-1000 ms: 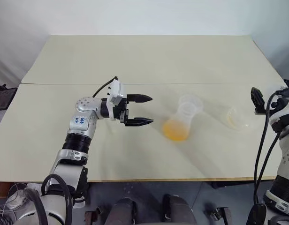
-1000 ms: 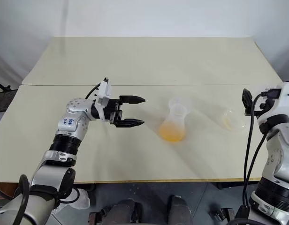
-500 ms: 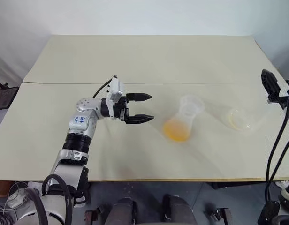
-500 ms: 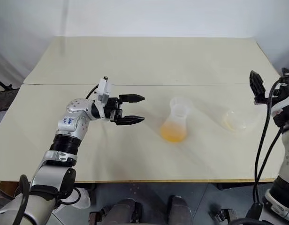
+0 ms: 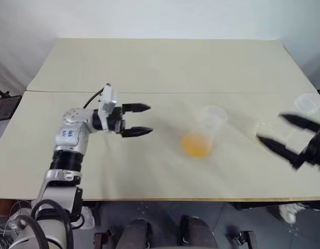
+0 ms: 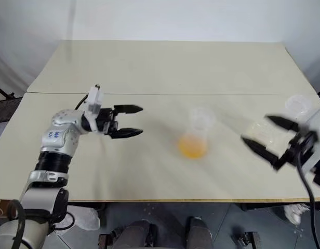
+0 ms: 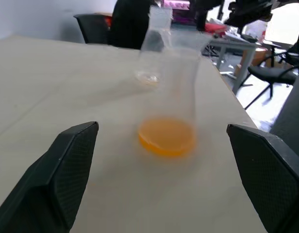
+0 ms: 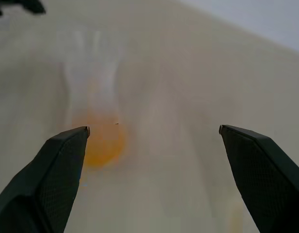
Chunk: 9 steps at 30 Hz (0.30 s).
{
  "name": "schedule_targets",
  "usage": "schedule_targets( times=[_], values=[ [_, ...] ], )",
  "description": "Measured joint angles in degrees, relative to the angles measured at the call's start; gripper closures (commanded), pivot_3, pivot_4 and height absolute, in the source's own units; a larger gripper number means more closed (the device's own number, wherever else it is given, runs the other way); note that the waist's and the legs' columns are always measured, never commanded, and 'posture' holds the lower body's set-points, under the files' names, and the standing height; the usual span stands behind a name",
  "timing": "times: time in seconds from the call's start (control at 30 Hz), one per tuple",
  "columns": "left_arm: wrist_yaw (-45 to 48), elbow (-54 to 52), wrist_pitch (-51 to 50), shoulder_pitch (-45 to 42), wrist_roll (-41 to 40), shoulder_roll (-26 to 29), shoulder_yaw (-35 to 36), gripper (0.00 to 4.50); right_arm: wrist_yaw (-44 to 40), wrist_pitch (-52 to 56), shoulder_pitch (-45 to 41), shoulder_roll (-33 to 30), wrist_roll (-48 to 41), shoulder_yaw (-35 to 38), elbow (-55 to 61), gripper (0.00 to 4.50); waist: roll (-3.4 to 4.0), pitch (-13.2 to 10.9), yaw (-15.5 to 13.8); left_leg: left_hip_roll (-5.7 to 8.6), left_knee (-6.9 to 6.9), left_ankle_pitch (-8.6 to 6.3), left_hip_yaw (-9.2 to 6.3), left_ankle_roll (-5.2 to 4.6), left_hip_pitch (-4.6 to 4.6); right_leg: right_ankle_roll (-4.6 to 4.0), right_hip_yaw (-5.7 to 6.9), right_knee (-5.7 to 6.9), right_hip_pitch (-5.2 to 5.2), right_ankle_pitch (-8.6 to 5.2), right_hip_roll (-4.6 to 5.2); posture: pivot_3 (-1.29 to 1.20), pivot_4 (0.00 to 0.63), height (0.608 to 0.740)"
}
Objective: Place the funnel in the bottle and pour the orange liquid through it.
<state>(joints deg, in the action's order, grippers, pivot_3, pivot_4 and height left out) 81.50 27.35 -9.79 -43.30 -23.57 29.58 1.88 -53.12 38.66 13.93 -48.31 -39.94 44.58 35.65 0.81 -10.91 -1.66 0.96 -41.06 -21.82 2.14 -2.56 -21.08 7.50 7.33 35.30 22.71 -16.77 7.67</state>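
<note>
A clear flask [image 5: 205,127] stands mid-table with the orange liquid [image 5: 195,144] pooled in its base. To its right stands the bottle [image 7: 154,48], a near-empty clear flask. A round clear rim [image 5: 307,104] tops the bottle's neck; it looks like the funnel, though I cannot tell it from the neck. My left gripper [image 5: 144,119] is open and empty, level, pointing at the orange flask from the left and well apart from it. My right gripper [image 5: 270,127] is open and empty, blurred, and its fingers straddle the bottle's base in this view.
The cream table [image 5: 149,62] has a seam across its middle, and its front edge runs well below both grippers. A dark object [image 5: 4,106] sits off the table's left edge. Chairs and desks [image 7: 266,73] stand beyond the table's right end.
My right gripper left the bottle's neck, swung toward the table's front and turned to point left, uncovering the clear rim. My left gripper drew back to the left, away from the orange flask.
</note>
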Motion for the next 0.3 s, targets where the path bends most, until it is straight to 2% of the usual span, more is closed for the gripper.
schedule_targets(
  times=[0.13,0.3],
  values=[
    [3.41,1.68,1.95,0.98,0.05,1.96,0.01,0.0,-5.45,-7.38,7.16,4.11,2.18,0.41,-1.32,0.03,-0.06,0.0,-0.03,-0.01,-0.03,0.05,-0.02,-0.07,0.08,0.0,-0.02,-0.23,-0.2,0.0,-0.01,0.0,0.15,0.74],
    [4.24,5.13,3.59,1.11,0.06,2.87,0.46,0.0,-7.63,-16.38,10.23,8.72,6.11,-2.47,-5.9,0.03,-0.05,0.0,0.14,0.01,0.01,0.05,-0.01,-0.07,0.11,0.02,-0.09,-0.22,-0.17,0.01,0.0,0.0,0.15,0.74]
  ],
)
